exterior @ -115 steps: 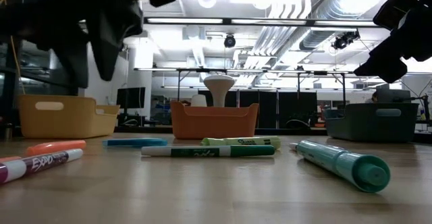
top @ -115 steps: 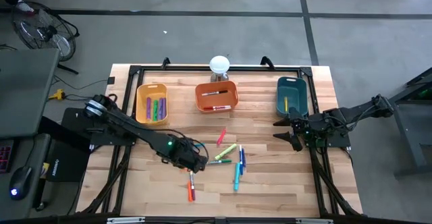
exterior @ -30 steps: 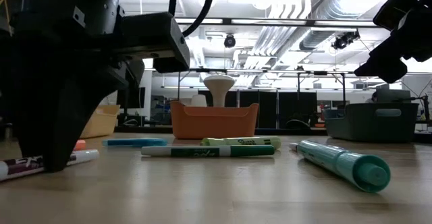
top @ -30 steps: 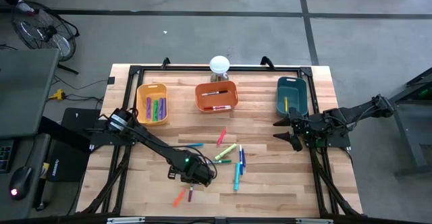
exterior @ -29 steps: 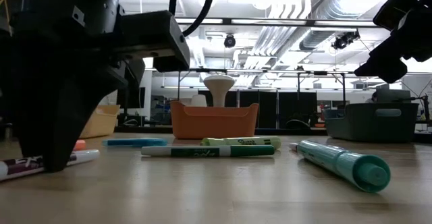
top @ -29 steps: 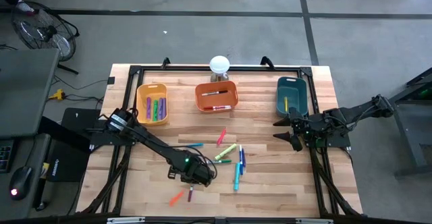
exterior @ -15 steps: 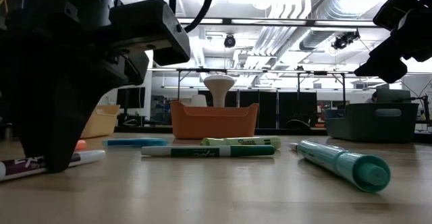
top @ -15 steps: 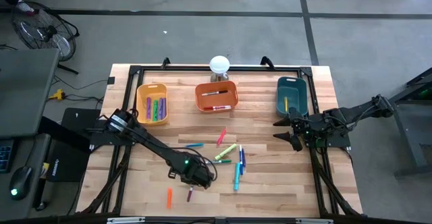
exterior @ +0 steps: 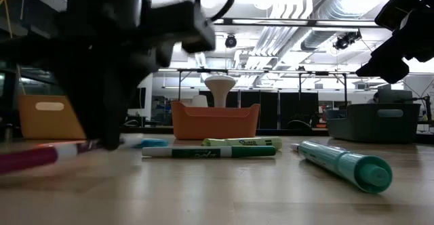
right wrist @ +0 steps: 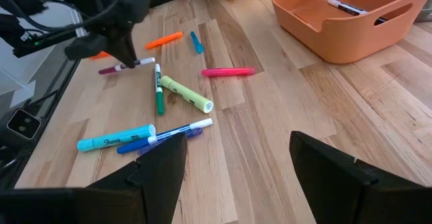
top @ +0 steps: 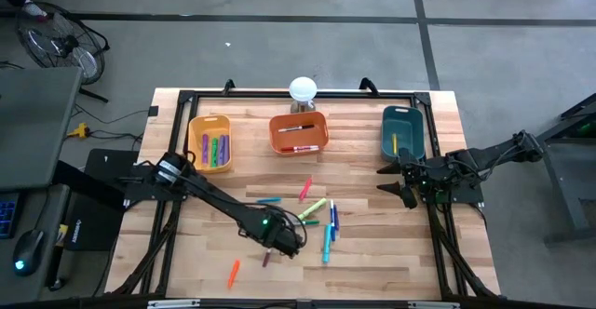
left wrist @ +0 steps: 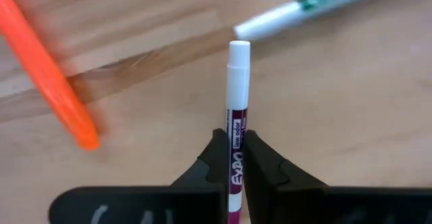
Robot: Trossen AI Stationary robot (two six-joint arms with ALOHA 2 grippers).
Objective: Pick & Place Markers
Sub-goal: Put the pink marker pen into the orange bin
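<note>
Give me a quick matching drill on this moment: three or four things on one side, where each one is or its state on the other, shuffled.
Things:
1. purple marker
2. orange marker
3. left gripper
4. right gripper

Places or states:
A. open, waiting near the teal bin
B. lying loose on the table near its front edge
C. shut, down among the loose markers
D. pinched between two dark fingers

Pairs: 1-D, 2-B, 3-C, 4-A

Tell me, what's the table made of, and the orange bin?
The table looks like wood: pale planks with grain lines and seams, with a smooth, slightly shiny finish. The orange bin seems to be plastic: one even colour, thin moulded walls, rounded corners and a cut-out handle, with a soft matte look.
</note>
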